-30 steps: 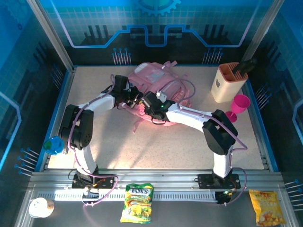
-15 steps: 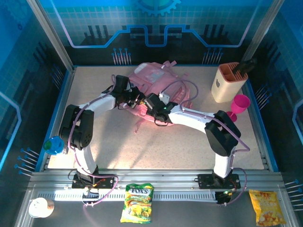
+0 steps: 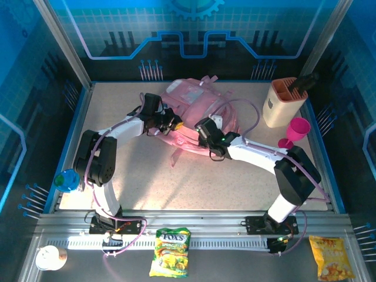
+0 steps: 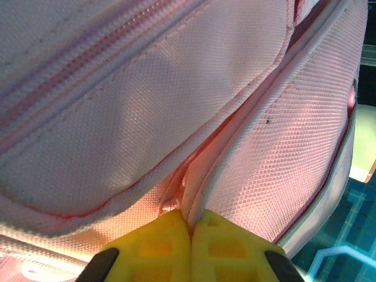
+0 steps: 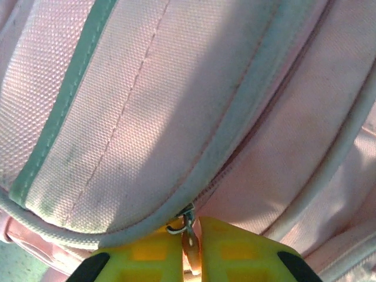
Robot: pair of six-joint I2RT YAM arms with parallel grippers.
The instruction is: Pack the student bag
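Observation:
The student bag, a large pink backpack, lies at the back middle of the table. My left gripper is at its left side. In the left wrist view, its yellow fingers are shut on a pale piped seam of the bag. My right gripper presses against the bag's front edge. In the right wrist view this gripper pinches a zipper pull hanging from a metal slider at the end of a zip line on the bag.
A beige holder with a dark tool stands at the back right, with a pink goblet in front of it. A blue object sits at the left edge. A candy bag, a snack bag and a white cup lie beyond the near rail.
My right arm has swung to the right, taking its gripper rightward along the bag's front edge. The bag has shifted slightly. The left gripper has stayed in place, still shut.

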